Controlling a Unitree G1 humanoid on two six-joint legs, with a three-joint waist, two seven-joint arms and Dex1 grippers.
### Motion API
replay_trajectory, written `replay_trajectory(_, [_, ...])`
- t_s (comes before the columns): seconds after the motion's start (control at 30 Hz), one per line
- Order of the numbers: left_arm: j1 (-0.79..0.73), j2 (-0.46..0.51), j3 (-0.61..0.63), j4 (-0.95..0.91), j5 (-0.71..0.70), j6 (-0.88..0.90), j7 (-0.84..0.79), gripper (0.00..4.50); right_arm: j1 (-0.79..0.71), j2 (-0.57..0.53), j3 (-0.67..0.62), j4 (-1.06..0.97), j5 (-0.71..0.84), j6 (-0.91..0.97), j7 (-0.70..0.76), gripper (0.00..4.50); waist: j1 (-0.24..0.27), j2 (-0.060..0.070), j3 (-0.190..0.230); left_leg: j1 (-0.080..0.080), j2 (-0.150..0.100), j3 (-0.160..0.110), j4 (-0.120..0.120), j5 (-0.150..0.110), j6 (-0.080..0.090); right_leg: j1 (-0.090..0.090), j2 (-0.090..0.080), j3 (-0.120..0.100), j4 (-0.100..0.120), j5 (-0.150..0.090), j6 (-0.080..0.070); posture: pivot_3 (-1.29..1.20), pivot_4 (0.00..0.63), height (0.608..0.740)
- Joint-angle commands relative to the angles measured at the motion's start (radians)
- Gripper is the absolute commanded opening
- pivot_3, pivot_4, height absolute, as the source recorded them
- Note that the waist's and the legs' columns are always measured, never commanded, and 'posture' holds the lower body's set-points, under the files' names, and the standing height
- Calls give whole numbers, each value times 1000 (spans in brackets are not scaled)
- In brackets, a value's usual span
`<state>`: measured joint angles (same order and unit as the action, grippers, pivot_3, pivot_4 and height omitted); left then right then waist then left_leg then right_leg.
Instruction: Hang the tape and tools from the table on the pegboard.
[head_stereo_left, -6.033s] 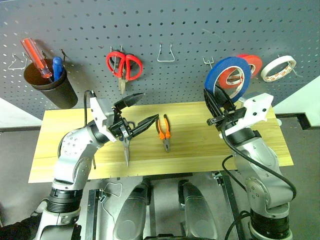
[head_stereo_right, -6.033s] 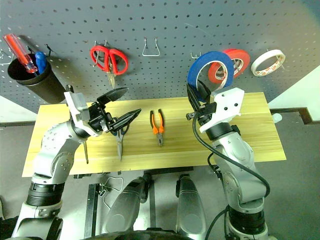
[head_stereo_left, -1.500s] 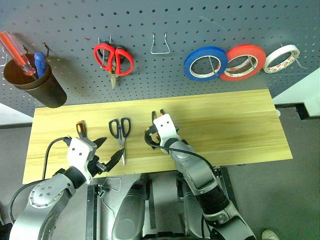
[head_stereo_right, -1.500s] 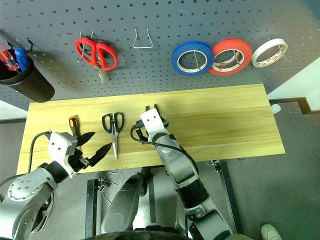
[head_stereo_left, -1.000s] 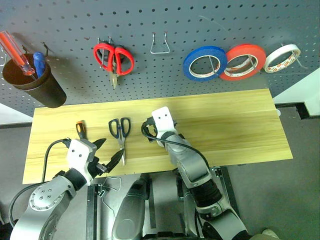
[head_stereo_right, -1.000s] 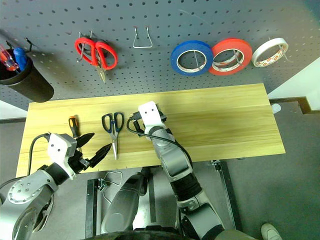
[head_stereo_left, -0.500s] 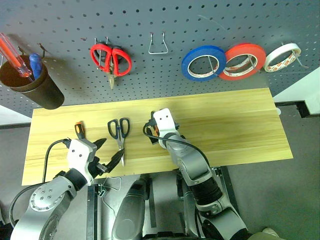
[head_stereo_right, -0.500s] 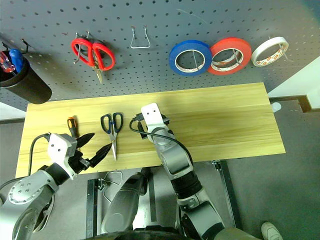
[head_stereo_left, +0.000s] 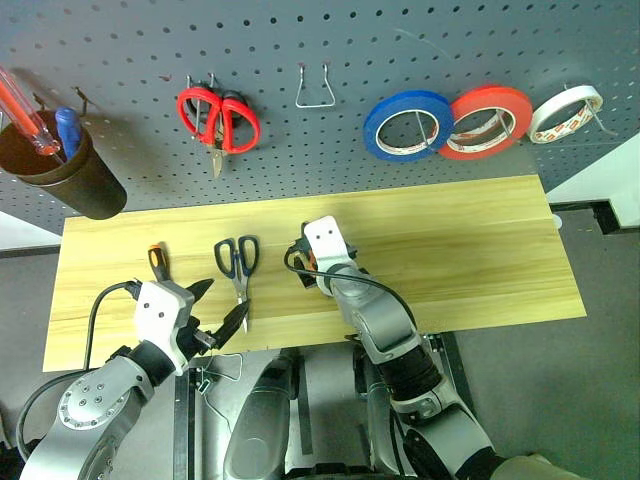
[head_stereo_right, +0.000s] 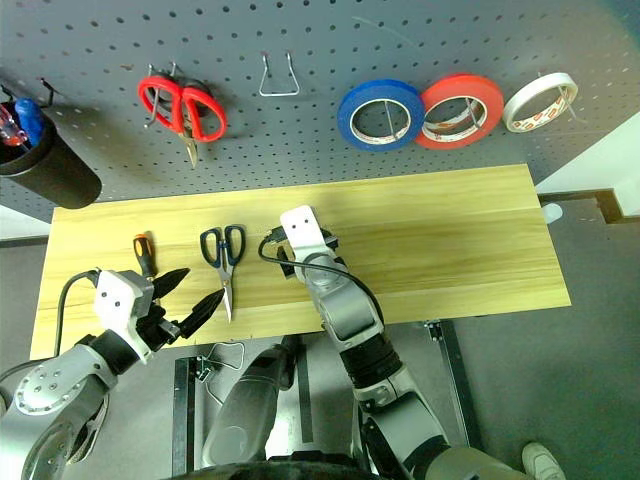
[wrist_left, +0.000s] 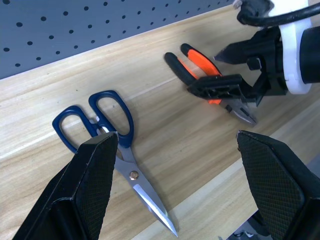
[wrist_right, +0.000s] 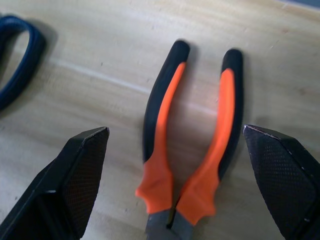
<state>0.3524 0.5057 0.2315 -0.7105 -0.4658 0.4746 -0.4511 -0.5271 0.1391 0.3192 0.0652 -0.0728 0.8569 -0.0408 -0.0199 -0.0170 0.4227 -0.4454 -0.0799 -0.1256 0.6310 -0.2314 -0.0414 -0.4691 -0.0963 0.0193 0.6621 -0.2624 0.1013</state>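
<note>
Already the tape (head_stereo_left: 408, 126) hangs on the pegboard (head_stereo_left: 400, 50); the right end effector (wrist_right: 175, 165) straddles the pliers (wrist_right: 192, 135) mid-counter (head_stereo_left: 480, 250), released, for grasping; the left end effector (head_stereo_left: 220, 312) waits released near the front edge.

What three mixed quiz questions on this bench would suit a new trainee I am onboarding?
1. True or false: the blue tape already hangs on the pegboard.
2. Which tool lies between the open fingers of the right pincer? A) blue scissors B) pliers C) orange screwdriver
3. Fill in: the blue scissors lie on the ____, between the orange screwdriver and the pliers.

Key: 1 true. 2 B; the fingers stand apart on either side of the handles, not yet closed on them. 3 table.
</note>
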Motion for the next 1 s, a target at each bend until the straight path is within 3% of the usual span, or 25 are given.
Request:
replay_trajectory(0.03, [27,-3,19,-42,-8,-2,2,3962,-47,71,23,-7,7,17,12,4477,0,-1,2,0,0,0,0,0,0,0,0,0,0,0,0,82,511,711])
replay_trajectory(0.57, [32,-2,22,-58,-12,6,10,3962,-117,52,0,105,19,5,55,4477,0,-2,13,0,1,1,-1,0,0,-1,0,1,0,0,0,86,522,711])
replay_trajectory(0.67, [29,-3,22,-60,-12,8,14,3962,-112,52,-3,100,20,0,55,3894,0,-2,14,0,1,2,-1,0,0,-1,0,1,0,0,0,88,523,711])
replay_trajectory(0.77, [28,-3,23,-62,-14,12,16,3962,-113,51,-3,97,20,1,57,2890,0,-1,14,0,1,2,-1,0,0,-1,1,1,0,0,0,88,523,711])
replay_trajectory(1.0, [55,17,20,-70,-54,33,-30,3962,-111,45,-5,81,27,-15,70,2854,-1,-1,14,0,1,2,-1,0,0,-1,1,2,0,0,0,91,517,711])
